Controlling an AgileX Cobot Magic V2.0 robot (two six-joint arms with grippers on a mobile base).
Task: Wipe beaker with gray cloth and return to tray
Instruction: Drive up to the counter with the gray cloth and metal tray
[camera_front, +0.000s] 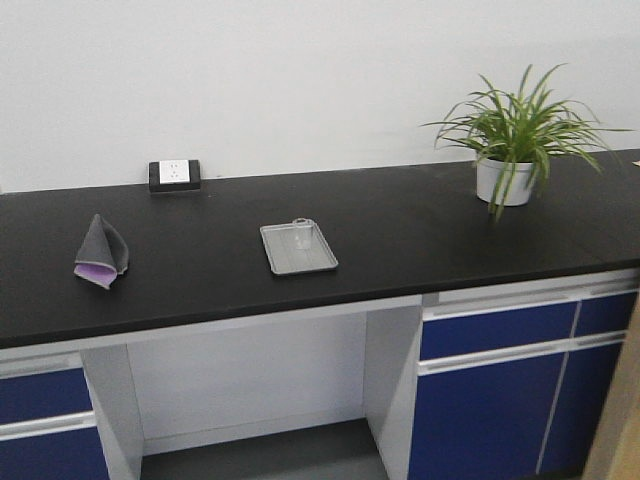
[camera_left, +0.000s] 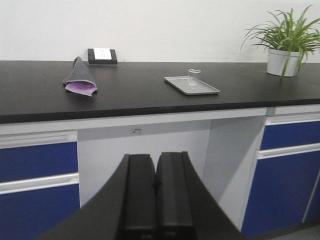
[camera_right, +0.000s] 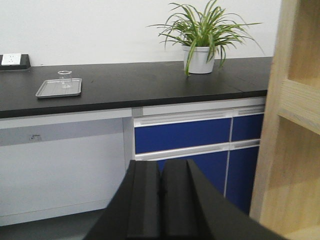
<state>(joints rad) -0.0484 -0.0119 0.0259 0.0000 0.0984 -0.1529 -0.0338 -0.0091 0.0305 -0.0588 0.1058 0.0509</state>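
A small clear beaker stands at the far end of the silvery tray in the middle of the black counter. The gray cloth, folded into a cone with a purple underside, lies far left of the tray. The beaker, the tray and the cloth also show in the left wrist view. The right wrist view shows the beaker on the tray. My left gripper and right gripper are both shut and empty, held low in front of the counter, well short of it.
A potted plant stands at the counter's back right. A wall socket box sits at the back left. Blue drawers lie under the counter. A wooden shelf unit stands close on my right.
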